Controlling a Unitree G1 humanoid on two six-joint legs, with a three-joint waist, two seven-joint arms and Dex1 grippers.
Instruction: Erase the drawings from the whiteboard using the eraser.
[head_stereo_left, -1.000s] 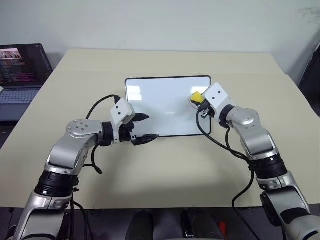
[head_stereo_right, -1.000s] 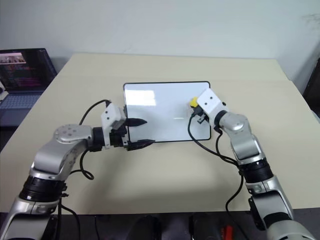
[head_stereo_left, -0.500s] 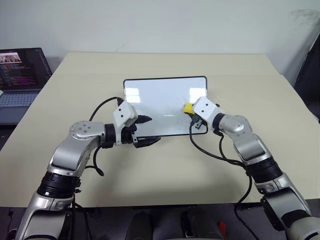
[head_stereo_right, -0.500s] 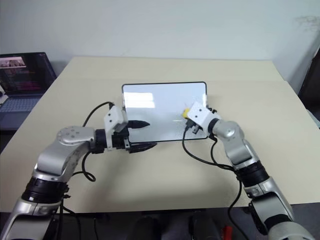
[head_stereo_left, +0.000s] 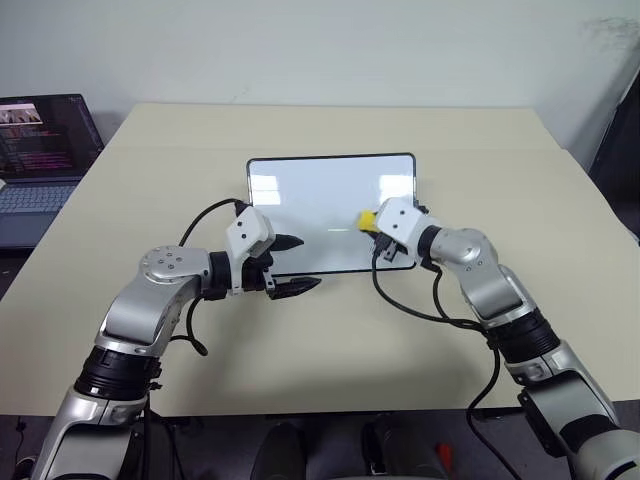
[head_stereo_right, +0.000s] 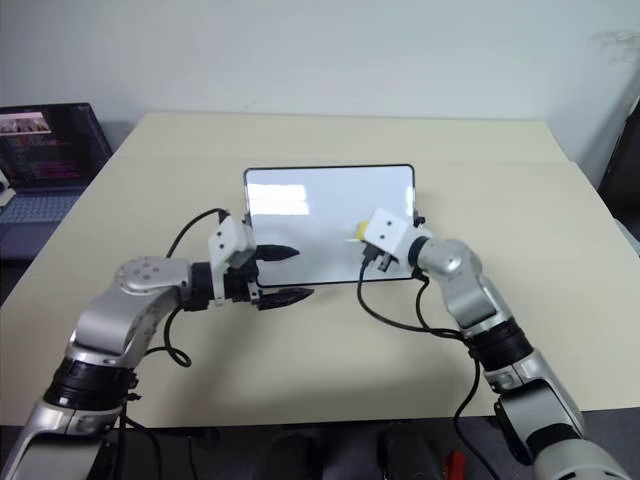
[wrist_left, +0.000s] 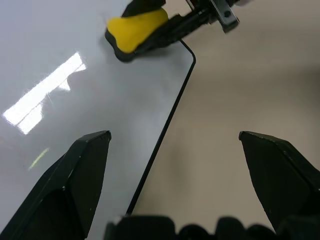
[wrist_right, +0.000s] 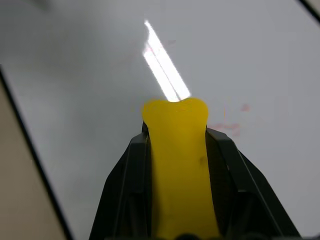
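Observation:
The whiteboard (head_stereo_left: 310, 200) lies flat in the middle of the table. My right gripper (head_stereo_left: 371, 222) is shut on the yellow eraser (head_stereo_left: 367, 218), which presses on the right part of the board, a little in from its right edge. In the right wrist view the eraser (wrist_right: 177, 165) sticks out between the black fingers, and faint pink smears of the drawings (wrist_right: 226, 127) show on the board beside its tip. My left gripper (head_stereo_left: 306, 262) is open and holds nothing. It hovers over the board's near edge left of centre, one finger over the board and one over the table.
An open laptop (head_stereo_left: 42, 150) stands off the table's far left corner. The beige table (head_stereo_left: 330, 340) has free room near, left and right of the board. Black cables loop from both wrists. A dark object (head_stereo_left: 618, 150) stands at the far right.
My right gripper has slid the eraser leftward and a little nearer across the board. The left arm has kept still. The camera view has shifted slightly.

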